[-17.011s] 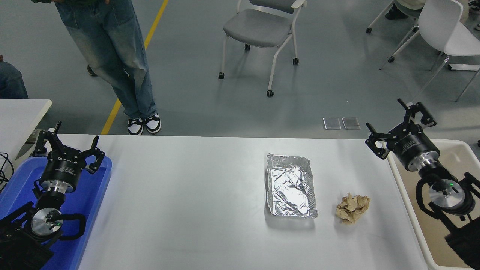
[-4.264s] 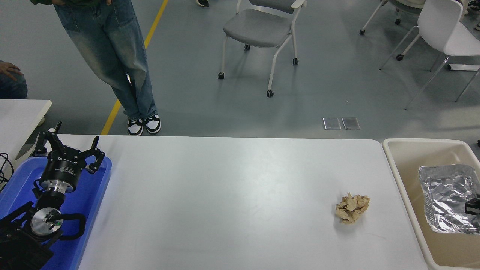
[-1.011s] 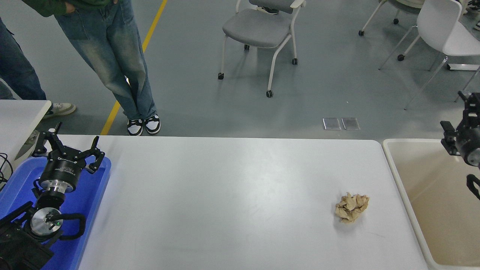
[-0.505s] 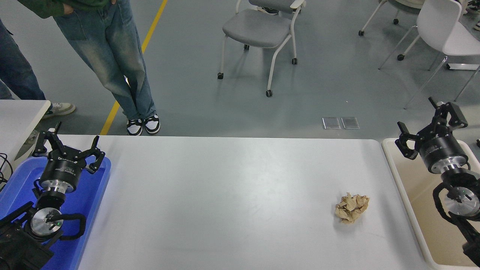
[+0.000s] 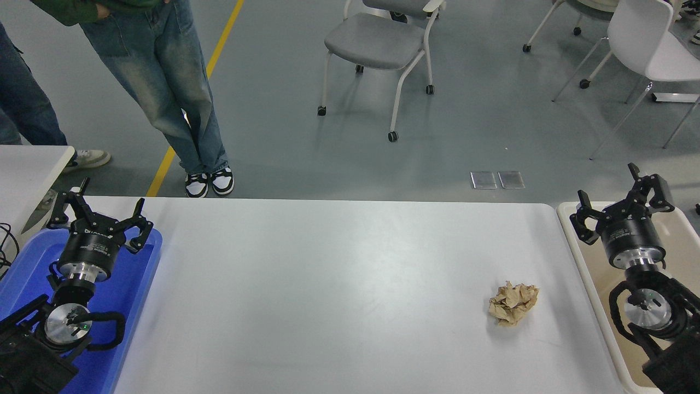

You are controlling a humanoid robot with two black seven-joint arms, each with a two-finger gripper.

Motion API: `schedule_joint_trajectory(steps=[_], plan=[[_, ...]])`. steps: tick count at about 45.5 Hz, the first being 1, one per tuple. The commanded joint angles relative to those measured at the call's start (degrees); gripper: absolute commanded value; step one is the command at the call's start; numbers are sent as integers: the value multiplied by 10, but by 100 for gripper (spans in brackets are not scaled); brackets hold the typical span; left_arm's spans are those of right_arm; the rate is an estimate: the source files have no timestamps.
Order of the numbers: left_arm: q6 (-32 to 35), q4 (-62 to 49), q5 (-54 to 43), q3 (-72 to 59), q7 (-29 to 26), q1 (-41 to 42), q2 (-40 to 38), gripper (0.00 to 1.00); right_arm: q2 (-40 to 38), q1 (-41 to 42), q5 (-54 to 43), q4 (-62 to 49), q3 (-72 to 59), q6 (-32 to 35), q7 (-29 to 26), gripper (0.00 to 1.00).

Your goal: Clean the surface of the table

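Table surface [image 5: 328,295]: large white tabletop with rounded corners, spanning the middle of the head view between a blue plastic tray [image 5: 134,284] at its left end and a beige bin [image 5: 585,273] at its right end. Crumpled brown paper ball [image 5: 513,303]: lying on the tabletop toward its right side, left of and nearer the camera than the right fingers, well apart from them. Right gripper [image 5: 620,205]: held over the beige bin's far left corner, fingers spread wide with nothing between them, pointing away from the camera. Left gripper [image 5: 99,210]: parked over the far end of the blue tray, fingers likewise spread wide and holding nothing. Smaller white table [image 5: 27,169]: partly seen at the left edge, beyond the left fingers. Floor beyond the table: a person in faded jeans [image 5: 164,82] standing beside a yellow line, a grey wheeled chair [image 5: 383,44], a white chair [image 5: 651,49].
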Motion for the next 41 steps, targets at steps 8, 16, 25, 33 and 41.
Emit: schedule_joint_trajectory(steps=[8,16,25,33,41], plan=[[0,0,0,0,1,-1,0,100,3,11,1,-24,-25,36,14,100],[0,0,0,0,1,-1,0,100,0,12,1,-27,-41,42,13,100],[0,0,0,0,1,-1,0,100,3,12,1,-16,-51,42,6,100],[0,0,0,0,1,-1,0,100,-34,11,8,41,-95,33,-50,100],[0,0,0,0,1,0,0,100,-96,6,9,136,-121,1,-79,100]])
